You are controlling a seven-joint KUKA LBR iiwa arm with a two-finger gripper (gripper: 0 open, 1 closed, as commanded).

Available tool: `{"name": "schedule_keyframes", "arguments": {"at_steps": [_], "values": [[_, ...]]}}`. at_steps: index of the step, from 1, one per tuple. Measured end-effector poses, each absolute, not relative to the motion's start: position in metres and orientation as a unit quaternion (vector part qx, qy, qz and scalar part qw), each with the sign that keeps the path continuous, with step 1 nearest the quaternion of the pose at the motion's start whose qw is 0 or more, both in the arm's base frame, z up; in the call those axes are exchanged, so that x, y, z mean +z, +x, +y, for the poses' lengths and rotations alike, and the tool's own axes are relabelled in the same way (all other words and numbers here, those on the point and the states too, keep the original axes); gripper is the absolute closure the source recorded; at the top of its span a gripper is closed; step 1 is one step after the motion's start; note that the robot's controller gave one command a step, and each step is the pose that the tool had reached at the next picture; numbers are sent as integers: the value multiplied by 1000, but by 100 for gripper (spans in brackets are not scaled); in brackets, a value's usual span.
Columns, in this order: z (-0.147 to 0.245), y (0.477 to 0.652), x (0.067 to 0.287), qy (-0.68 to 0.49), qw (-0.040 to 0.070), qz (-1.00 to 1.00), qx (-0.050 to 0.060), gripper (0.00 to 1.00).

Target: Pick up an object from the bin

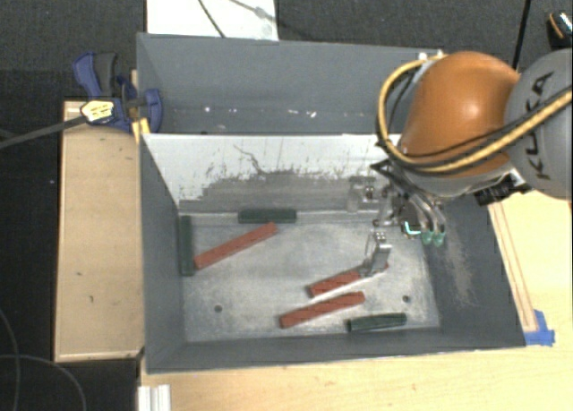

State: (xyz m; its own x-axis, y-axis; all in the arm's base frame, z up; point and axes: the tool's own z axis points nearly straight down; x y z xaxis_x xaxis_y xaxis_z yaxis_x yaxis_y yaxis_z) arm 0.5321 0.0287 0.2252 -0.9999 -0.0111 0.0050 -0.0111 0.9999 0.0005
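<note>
My gripper (377, 260) hangs low over the right half of the bin floor, under the arm's orange dome. Its tip is at the upper right end of a short red-brown bar (334, 285) that lies slanted on the floor. I cannot tell whether it touches the bar. Just in front of that bar lies a second red-brown bar (320, 310), also slanted. A dark green bar (376, 321) rests by the front wall, below the gripper. Nothing shows in the gripper's grasp.
A longer red-brown bar (235, 246) lies slanted in the left half. One dark green bar (267, 216) lies along the back wall and another (185, 244) runs along the left wall. The arm covers the bin's right rear corner.
</note>
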Motion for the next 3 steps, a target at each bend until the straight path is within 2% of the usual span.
{"name": "schedule_keyframes", "arguments": {"at_steps": [1,2,3], "values": [[3,485,94,101,3,-995,0,0],[41,486,72,155,-5,-988,0,0],[40,484,71,154,-2,-988,0,100]]}}
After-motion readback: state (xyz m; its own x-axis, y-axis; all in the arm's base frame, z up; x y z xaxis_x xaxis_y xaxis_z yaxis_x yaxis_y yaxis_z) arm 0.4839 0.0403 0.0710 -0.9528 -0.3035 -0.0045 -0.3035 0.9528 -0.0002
